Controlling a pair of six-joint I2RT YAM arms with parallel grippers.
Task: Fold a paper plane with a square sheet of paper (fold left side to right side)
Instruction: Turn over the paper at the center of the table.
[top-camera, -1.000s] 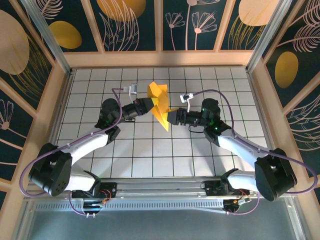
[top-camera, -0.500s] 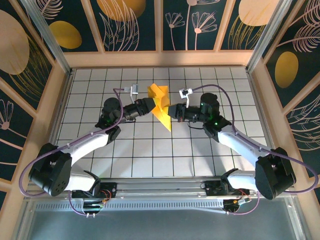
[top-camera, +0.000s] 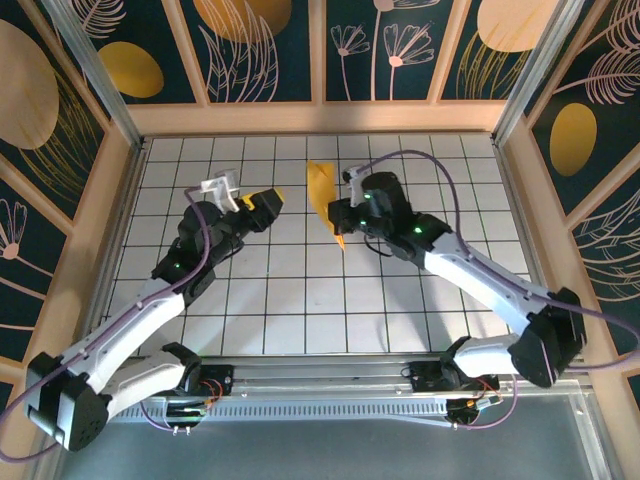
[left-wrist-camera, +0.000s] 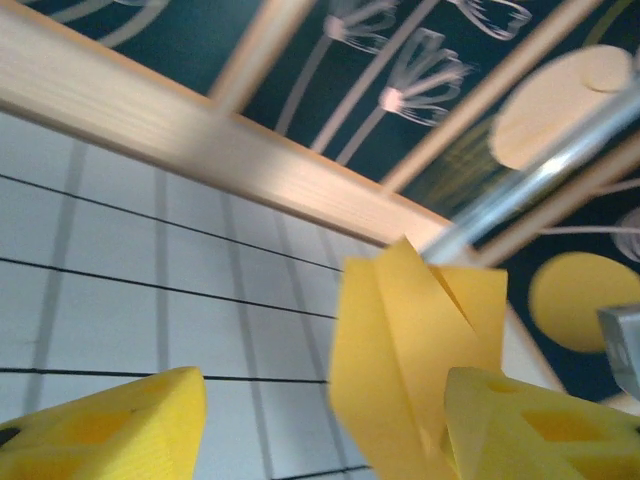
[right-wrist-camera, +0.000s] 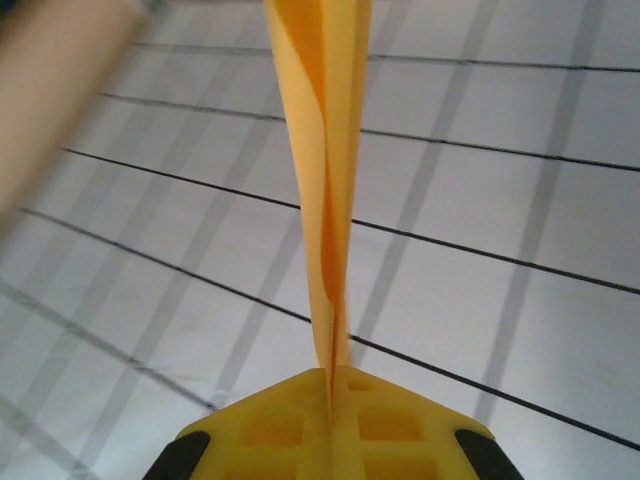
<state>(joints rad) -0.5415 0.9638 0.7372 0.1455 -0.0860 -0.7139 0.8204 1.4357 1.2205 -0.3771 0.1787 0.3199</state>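
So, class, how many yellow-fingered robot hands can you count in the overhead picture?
2. The left hand stands open just left of the folded orange-yellow paper plane; the right hand is shut on it from the right.

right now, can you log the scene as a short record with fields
paper: folded orange-yellow paper plane, narrow and pointed, over the white grid-tiled table
right fingers: shut on the plane's edge
left fingers: open, apart from the plane, holding nothing
fold state: halves lie together, layers slightly gaping
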